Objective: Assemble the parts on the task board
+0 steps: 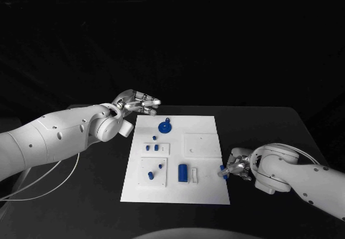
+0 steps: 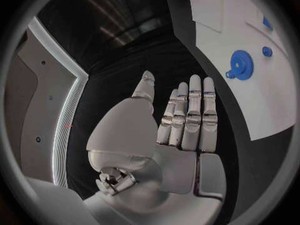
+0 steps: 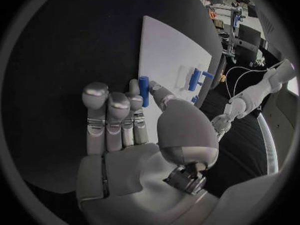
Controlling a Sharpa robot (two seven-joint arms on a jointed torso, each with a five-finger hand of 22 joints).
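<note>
Right hand: fingers held together and curled, thumb brought in against them, pinching a small blue peg at the tips. In the head view this hand sits at the task board's right edge, near the board's near right corner, with the peg just at the board's edge.

Left hand: fingers extended and pressed side by side, thumb straight alongside with a small gap, nothing in them. The palm hangs over bare black desk beside the board. In the head view the left hand is at the board's far left corner, apart from the parts.

Task board: white plate in the middle of the desk. Blue gear lies on the board's far left part, nearest the left hand. Toward the near edge from the gear, a small blue piece, then two short blue pegs standing in a raised white block. Nearer still, another white block with two blue pieces. A blue cylinder lies just right of that block, near the board's middle near side, with a small white bar beside it.
</note>
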